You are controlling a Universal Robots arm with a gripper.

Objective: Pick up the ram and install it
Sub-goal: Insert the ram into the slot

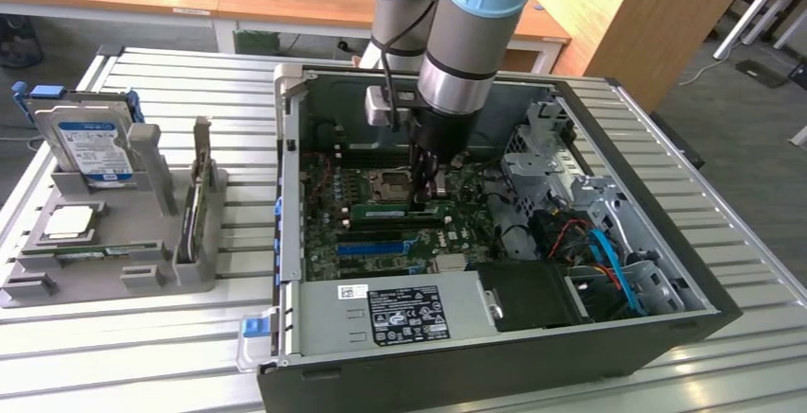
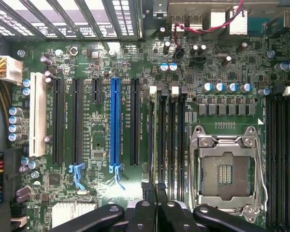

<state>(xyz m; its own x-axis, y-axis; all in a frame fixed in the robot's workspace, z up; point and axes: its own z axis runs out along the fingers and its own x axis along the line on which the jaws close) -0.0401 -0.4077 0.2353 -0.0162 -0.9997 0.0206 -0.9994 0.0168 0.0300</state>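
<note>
Since the ram (image 1: 401, 212) looks like a thin, light, stiff stick that could snap, it is best held by its top edge, where the claw (image 1: 425, 196), pressed almost together, pinches it down on the board (image 1: 366, 235) inside the computer box (image 1: 505, 368).

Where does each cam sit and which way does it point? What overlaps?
Exterior view: off the arm, raised, looking down at the open computer case on the slatted table; the arm reaches in.
Wrist view: on the wrist, facing down onto the motherboard; the gripper shows, jaws shut.
Shared: motherboard, CPU socket, blue slot.
</note>
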